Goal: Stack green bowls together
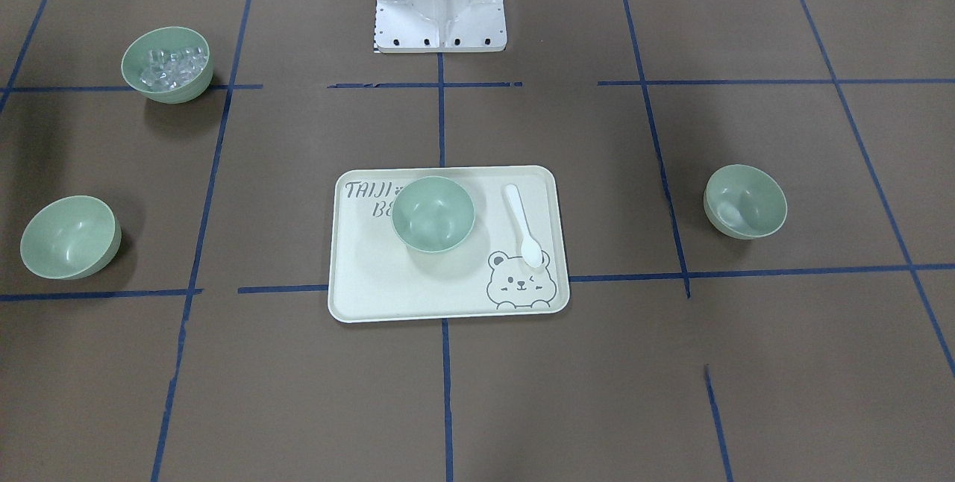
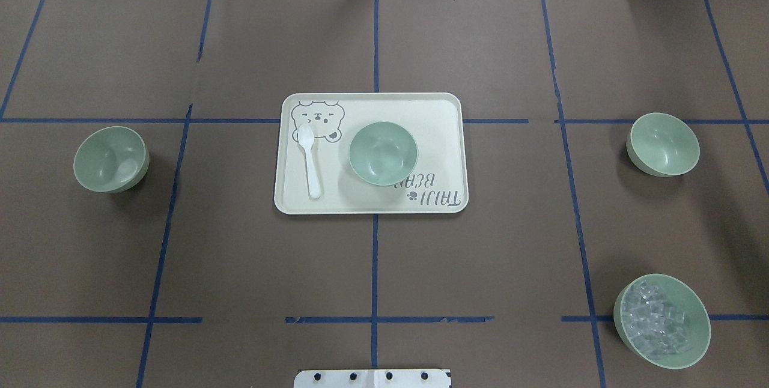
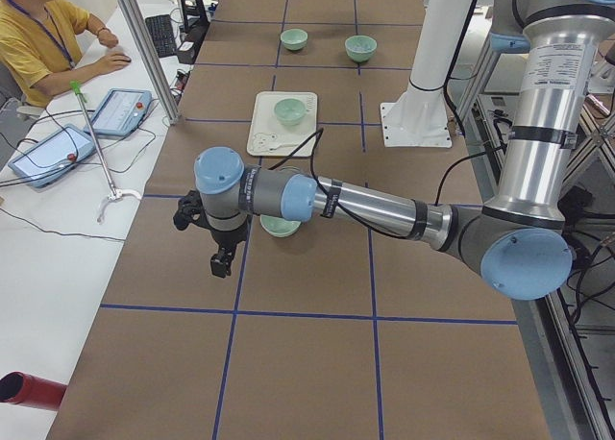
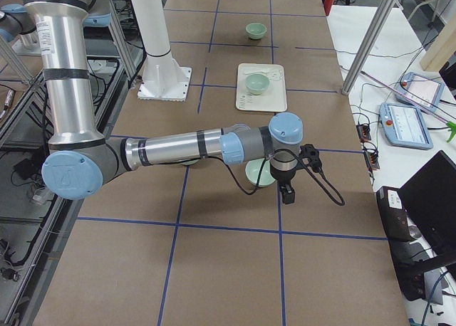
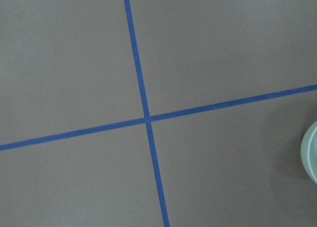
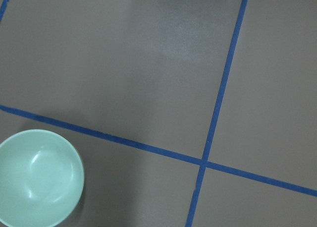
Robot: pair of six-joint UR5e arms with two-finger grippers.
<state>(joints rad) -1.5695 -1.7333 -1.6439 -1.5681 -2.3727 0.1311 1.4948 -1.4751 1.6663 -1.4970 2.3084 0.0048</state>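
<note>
Four green bowls [image 2: 382,153] sit apart.
Centre bowl [image 2: 382,153] rests on the tray [image 2: 438,136], second bowl [image 2: 110,158] at nine o'clock, third bowl [image 2: 663,143] at three; whether left jaws or right jaws are open cannot be told.

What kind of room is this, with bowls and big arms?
Probably a robot testing lab: a silver-and-blue robot arm reaches over a brown table gridded with blue tape lines, and a person in a yellow shirt sits beside grey control tablets.
</note>
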